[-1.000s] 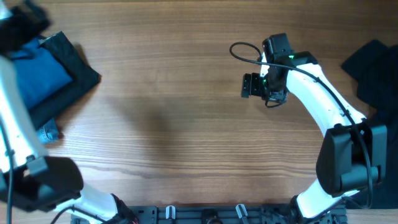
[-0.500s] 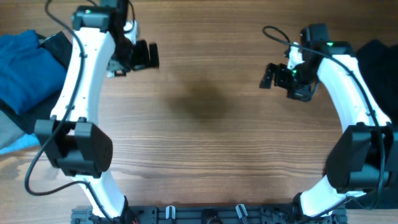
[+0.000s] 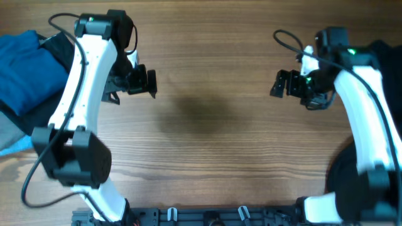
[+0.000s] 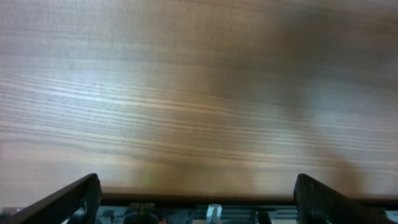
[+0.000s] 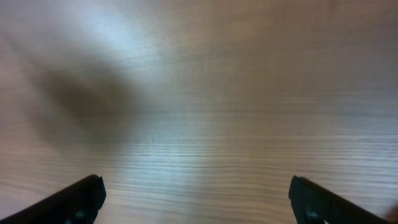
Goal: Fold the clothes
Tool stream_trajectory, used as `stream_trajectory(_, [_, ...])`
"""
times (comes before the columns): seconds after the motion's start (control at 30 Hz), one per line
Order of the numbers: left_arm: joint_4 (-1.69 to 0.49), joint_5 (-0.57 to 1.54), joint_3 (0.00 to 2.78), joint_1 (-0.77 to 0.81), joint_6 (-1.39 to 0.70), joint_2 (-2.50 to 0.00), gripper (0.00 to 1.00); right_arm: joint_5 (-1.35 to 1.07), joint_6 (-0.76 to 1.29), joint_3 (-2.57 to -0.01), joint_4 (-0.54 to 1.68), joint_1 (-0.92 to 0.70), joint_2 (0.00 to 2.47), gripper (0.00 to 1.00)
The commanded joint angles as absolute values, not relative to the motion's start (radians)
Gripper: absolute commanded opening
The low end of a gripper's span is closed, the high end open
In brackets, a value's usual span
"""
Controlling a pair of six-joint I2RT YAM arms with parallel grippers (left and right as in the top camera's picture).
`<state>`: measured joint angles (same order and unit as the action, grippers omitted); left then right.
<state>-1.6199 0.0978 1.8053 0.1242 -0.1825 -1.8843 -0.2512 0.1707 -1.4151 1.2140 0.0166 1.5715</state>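
The clothes lie at the table's two ends in the overhead view. A royal-blue garment (image 3: 25, 69) is bunched at the left edge on a black one (image 3: 59, 45), and another black garment (image 3: 388, 59) lies at the right edge. My left gripper (image 3: 151, 83) is open over bare wood, right of the blue pile and apart from it. My right gripper (image 3: 277, 83) is open over bare wood too, left of the black garment. In both wrist views only wood shows between the fingertips (image 4: 73, 200) (image 5: 78, 198). Neither gripper holds anything.
A pale grey-blue piece of fabric (image 3: 11, 137) lies at the left edge below the blue pile. A dark rail with clips (image 3: 207, 215) runs along the table's near edge, and it also shows in the left wrist view as a dark rail (image 4: 205, 211).
My left arm has swung from over the blue pile at the far left to the table's left-middle. My right arm has moved right, toward the black garment. Both stay open.
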Motion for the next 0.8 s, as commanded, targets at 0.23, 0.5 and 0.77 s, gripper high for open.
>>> stream_trajectory(0.23, [-1.085,-0.024,1.207,0.15,-0.278,-1.15,1.0,-0.107,0.265,-1.093,0.928,0.013,1.016,1.0])
stream_trajectory(0.5, [-0.862,-0.024,0.931,0.15,-0.277,-0.746,1.0,-0.084,0.265,-0.953,0.892,0.013,0.904,1.0])
stream_trajectory(0.77, [-0.914,-0.024,0.927,0.15,-0.277,-0.634,1.0,-0.084,0.265,-0.953,0.894,0.013,0.992,1.0])
